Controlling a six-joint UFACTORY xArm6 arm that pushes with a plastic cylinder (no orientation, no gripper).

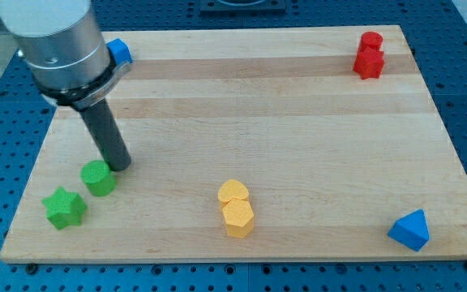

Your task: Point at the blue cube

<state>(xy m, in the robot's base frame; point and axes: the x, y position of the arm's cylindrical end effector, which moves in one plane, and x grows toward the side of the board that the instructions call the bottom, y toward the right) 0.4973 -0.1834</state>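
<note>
A blue cube (119,52) sits at the board's top left edge, partly hidden behind the arm's grey body. My tip (121,166) rests on the board well below the cube, toward the view's bottom left. The tip stands just right of and touching or nearly touching a green cylinder (99,178).
A green star block (64,208) lies at the bottom left. Two yellow blocks (236,208) sit bottom centre, one against the other. Two red blocks (369,55) sit top right. A blue triangular block (410,229) lies bottom right. The wooden board (242,105) rests on a blue perforated table.
</note>
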